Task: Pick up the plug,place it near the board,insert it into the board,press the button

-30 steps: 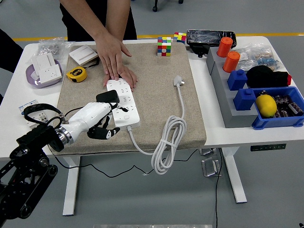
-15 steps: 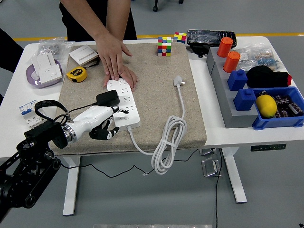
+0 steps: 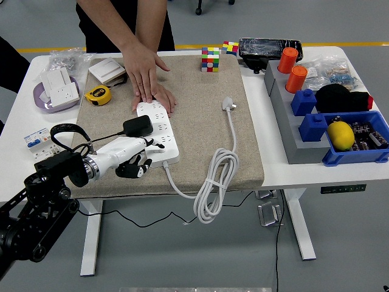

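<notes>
Your left hand has its fingers curled, gripping nothing, touching the power strip's 7 o'clock end. Black plug sits in the strip's left edge. Person's hand pins its far end.

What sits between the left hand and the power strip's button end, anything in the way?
Nothing visible blocks it. The left hand is at the near end of the power strip; the black plug sits on the strip beside it, and the person's hand holds the far end.
</notes>
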